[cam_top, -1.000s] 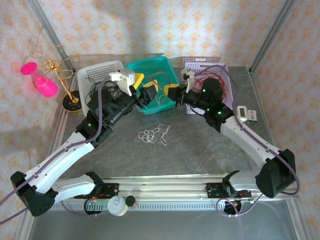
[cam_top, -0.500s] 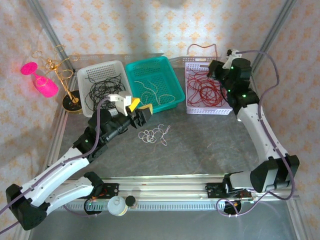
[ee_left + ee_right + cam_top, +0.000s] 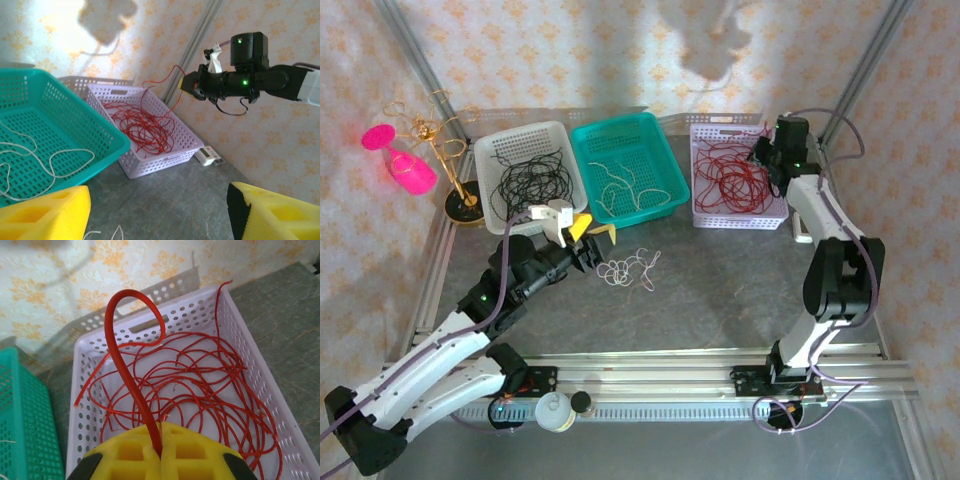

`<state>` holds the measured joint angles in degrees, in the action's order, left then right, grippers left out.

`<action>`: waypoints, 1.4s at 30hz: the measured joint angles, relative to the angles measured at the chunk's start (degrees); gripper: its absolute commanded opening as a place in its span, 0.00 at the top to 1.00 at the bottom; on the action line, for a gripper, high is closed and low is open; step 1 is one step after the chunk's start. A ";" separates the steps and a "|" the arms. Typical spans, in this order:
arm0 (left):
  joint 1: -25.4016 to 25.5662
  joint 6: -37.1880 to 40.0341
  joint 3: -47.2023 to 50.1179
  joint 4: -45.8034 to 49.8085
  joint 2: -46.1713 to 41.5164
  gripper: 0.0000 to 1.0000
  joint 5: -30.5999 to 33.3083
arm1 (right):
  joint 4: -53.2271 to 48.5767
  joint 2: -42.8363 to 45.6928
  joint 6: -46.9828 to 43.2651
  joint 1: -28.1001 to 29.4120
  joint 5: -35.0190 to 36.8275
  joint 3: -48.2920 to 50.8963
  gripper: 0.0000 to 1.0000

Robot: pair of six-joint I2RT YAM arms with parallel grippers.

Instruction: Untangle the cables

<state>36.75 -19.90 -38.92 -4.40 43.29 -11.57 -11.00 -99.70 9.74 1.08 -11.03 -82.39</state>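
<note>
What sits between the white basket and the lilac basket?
The teal basket, holding loose white cables, as the top view shows.

No writing can be read from here. The small white device beside the lilac basket has a panel on its face, but any marks on it are too small to make out.

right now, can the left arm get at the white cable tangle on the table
Probably yes: the left gripper stands open right beside the white cable tangle, and nothing lies between them.
</note>
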 measured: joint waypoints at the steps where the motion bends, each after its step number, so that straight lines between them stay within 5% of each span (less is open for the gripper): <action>1: 0.00 -0.11 0.02 0.28 0.35 0.30 0.00 | 0.04 -1.31 -0.13 0.00 -0.42 -0.57 1.00; 5: 0.00 -0.83 0.33 0.37 1.33 0.30 -0.22 | 0.35 -5.68 -0.33 -0.02 -3.02 -0.87 0.99; 13: 0.00 -1.29 0.37 0.92 4.46 0.30 -0.35 | 1.73 -11.91 -0.59 -0.57 -4.63 -0.44 0.69; 20: 0.00 -1.77 0.37 1.22 7.54 0.30 -0.35 | 1.79 -12.59 -2.34 -0.83 -3.13 -0.70 0.57; 34: 0.00 -2.64 0.35 1.46 9.84 0.31 0.09 | 2.16 -1.36 -2.75 -0.83 5.31 2.05 0.50; 42: 0.00 -3.74 0.35 2.93 9.84 0.33 0.96 | 3.02 8.52 -2.69 -0.44 5.11 7.98 0.60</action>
<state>36.75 -23.64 -38.57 -1.48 53.12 -10.61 -7.99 -91.18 7.05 0.64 -5.91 -74.41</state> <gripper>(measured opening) 0.680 0.406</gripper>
